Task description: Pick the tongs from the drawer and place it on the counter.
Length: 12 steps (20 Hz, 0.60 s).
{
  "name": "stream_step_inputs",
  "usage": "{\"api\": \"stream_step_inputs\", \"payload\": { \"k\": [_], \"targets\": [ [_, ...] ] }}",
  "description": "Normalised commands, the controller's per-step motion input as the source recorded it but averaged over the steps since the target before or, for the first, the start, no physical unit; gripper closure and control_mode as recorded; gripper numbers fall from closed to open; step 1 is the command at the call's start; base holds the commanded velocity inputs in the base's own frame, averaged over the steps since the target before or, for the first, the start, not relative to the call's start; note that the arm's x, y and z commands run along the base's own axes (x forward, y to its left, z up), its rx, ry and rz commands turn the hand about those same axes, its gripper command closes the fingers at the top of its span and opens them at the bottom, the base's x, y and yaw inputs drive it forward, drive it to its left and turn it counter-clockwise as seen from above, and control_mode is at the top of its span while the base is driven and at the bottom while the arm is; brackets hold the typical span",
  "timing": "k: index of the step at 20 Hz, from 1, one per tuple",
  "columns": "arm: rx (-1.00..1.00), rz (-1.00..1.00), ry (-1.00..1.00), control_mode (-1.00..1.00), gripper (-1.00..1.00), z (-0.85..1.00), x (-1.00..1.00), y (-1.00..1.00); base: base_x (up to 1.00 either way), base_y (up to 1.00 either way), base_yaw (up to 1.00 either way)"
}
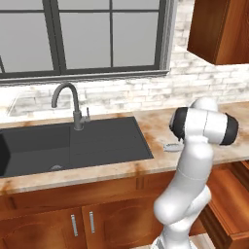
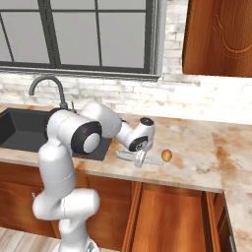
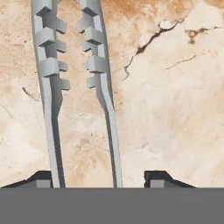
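Hand view has the tongs [image 3: 78,87] lying flat on the counter [image 3: 175,109], my gripper [image 3: 103,177] parted and holding nothing, so I'd lift clear next.

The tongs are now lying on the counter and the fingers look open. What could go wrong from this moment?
1. The gripper sits low over the tongs, whose arms run between its open fingertips; a sideways retreat might drag them across the counter.
2. The small fruit lies just beside the tongs' end, so a wide swing could knock it rolling.
3. The drawer stands open below; the arm may bump it.
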Motion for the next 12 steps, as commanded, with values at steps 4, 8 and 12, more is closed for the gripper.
{"api": "stream_step_inputs", "payload": {
  "k": [4, 8, 12],
  "targets": [
    [0.01, 0.02, -0.27, -1.0, -1.0, 0.21, -0.09, 0.02, 0.0, 0.0, 0.0],
    [0.08, 0.13, -0.33, -1.0, -1.0, 1.0, -0.24, 0.0, 0.0, 0.0, 0.0],
    [0.03, 0.22, -0.11, -1.0, -1.0, 1.0, -0.46, 0.08, 0.0, 0.0, 0.0]
  ]
}}
